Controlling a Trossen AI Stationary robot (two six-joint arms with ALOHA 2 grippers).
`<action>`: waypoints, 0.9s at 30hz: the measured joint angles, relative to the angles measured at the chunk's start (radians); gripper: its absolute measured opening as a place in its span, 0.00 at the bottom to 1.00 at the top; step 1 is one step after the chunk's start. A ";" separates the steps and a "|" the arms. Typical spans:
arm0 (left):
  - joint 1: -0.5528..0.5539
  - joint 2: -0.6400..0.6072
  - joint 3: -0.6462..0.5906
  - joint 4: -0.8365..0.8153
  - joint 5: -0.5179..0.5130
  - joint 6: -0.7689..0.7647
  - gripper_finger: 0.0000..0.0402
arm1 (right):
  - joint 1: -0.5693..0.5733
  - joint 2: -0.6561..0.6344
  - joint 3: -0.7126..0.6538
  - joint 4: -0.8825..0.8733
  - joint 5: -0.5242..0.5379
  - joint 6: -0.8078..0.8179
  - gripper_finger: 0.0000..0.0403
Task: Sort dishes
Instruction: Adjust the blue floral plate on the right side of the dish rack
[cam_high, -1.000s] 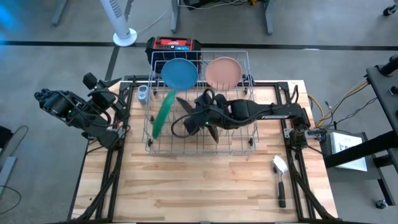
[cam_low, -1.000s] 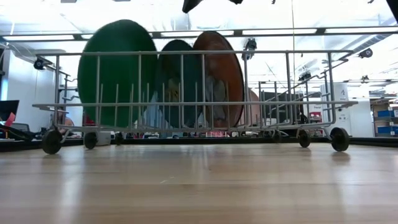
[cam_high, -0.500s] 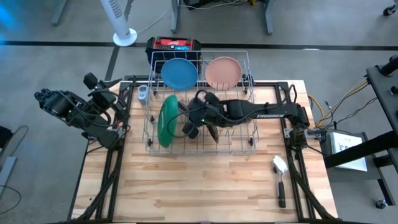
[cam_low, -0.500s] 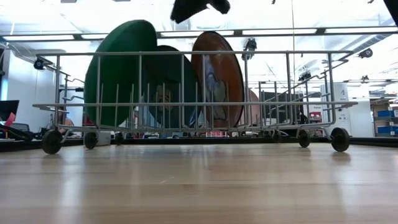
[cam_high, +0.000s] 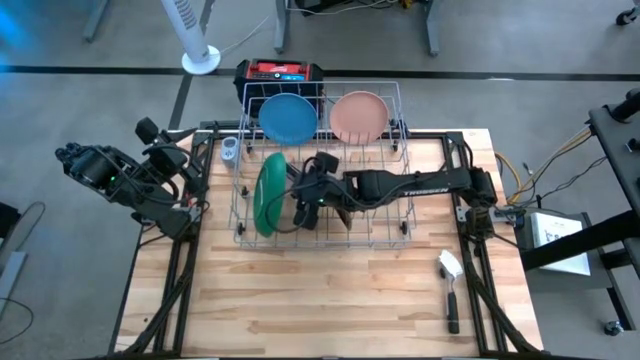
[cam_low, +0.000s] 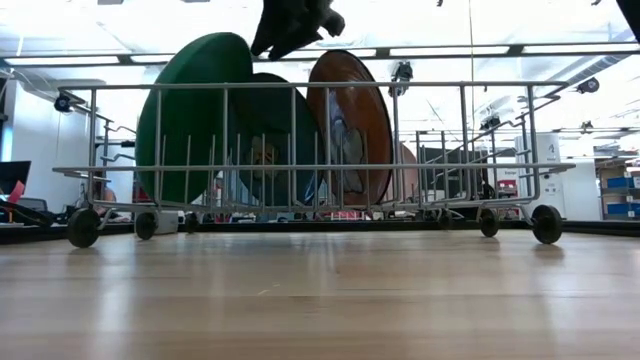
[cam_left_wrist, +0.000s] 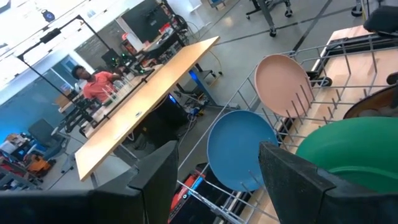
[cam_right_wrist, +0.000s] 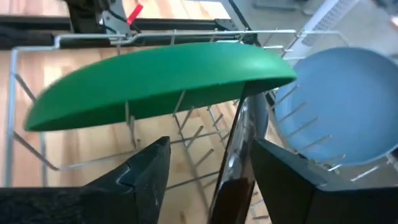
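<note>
A grey wire rack (cam_high: 406, 228) stands mid-table. The light blue plate (cam_high: 287, 117) and the pale pink plate (cam_high: 357, 115) lean at its far end. The green plate (cam_right_wrist: 155, 78) stands at the rack's left side, its upper rim tipped against a dark plate (cam_right_wrist: 239, 155) that stands on edge. An orange-brown plate (cam_low: 350, 125) stands to the right of these. My right gripper (cam_right_wrist: 210, 148) is open above the rack, one finger on each side of the dark plate's rim, with no touch showing. My left gripper (cam_left_wrist: 214, 168) waits open at the table's left edge.
A brush (cam_high: 450, 285) with a black handle and white head lies near the table's right front corner. A red box (cam_high: 280, 72) sits just beyond the rack's far end. Bare wood stretches between the rack and the near edge.
My right gripper has come down toward the rack, rolled about its own axis and opened. The green plate, which stood steeply tilted, has tipped over toward the right; its foot has stayed in the rack and its top now leans on the dark plate.
</note>
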 joint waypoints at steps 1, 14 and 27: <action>0.000 0.000 0.000 0.000 0.002 0.000 0.53 | 0.000 0.006 -0.002 0.016 0.001 -0.020 0.54; 0.000 0.000 -0.020 0.000 0.025 -0.019 0.53 | -0.055 0.066 -0.001 0.016 0.029 -0.024 0.53; 0.000 0.000 -0.055 0.000 0.024 -0.045 0.53 | -0.107 0.061 0.004 0.012 -0.008 -0.020 0.20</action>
